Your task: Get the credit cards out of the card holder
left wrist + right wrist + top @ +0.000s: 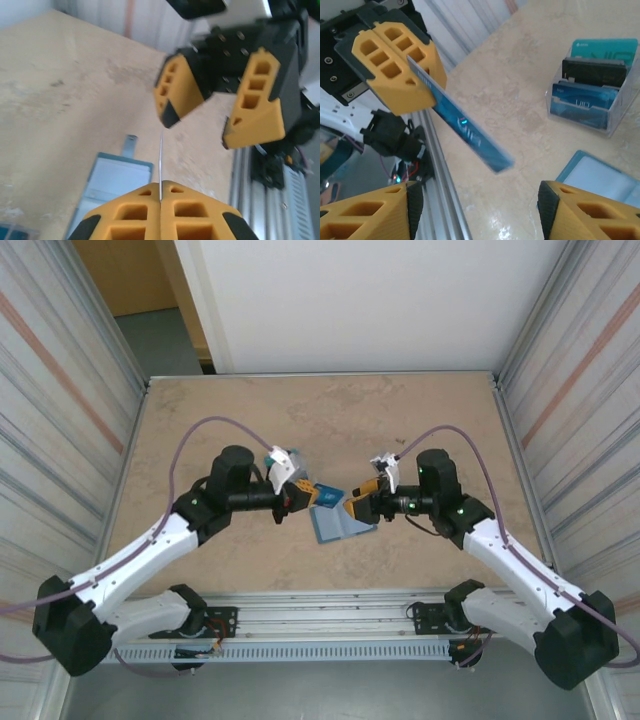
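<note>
The left gripper [417,75] is clamped shut on one end of the blue credit card [465,127], holding it above the table. The right gripper [479,200] stands open and empty, close to the card's free end. The card holder [600,175] lies on the table below. Close the right gripper on the card's free end, then open the left gripper to hand it over.

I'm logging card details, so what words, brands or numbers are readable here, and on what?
Held blue card in the left tool: pale lettering, too blurred to read.
Teal card in the clear stand: small logo and faint large letters, unreadable.
Black card: tiny print, unreadable.
Other blue card: large pale letters, too blurred.
Wallet: no text visible.
</note>
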Robot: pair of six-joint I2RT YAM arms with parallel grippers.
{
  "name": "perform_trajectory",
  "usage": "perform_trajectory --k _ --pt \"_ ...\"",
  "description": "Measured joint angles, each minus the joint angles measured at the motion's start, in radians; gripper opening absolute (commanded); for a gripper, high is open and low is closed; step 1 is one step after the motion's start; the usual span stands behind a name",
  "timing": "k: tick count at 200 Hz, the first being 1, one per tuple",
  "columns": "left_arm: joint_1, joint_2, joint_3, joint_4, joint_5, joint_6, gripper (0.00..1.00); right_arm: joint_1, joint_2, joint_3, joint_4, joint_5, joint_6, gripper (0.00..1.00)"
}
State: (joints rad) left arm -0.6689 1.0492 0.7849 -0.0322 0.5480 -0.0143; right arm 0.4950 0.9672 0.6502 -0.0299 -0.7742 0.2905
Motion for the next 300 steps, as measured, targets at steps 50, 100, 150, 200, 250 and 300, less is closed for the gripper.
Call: perform_trajectory --k 50,100,150,200,250,300 --pt "0.009 -0.075 -0.151 0.301 -0.142 -0.299 0.0 0.0 0.053 -0.116 0.42 0.021 0.264 0.66" --pt "0.009 -0.074 -0.157 0.43 -0.152 -0.425 0.0 0.027 0.162 -0.087 0.607 0.01 0.354 0.64" --pt "0.009 -0.052 -0.16 0.509 -0.136 -0.487 0.0 0.043 0.196 -0.057 0.682 -0.008 0.369 0.55" --pt "0.015 -0.043 -0.171 0.562 -0.107 -0.518 0.0 0.042 0.198 -0.043 0.727 -0.012 0.395 0.22" --pt "0.043 -0.04 -0.172 0.576 -0.073 -0.542 0.26 0.043 0.186 -0.039 0.73 -0.031 0.404 0.0" --pt "0.119 -0.074 -0.055 0.287 -0.015 -0.41 0.65 0.046 0.099 -0.005 0.533 -0.034 0.292 0.0"
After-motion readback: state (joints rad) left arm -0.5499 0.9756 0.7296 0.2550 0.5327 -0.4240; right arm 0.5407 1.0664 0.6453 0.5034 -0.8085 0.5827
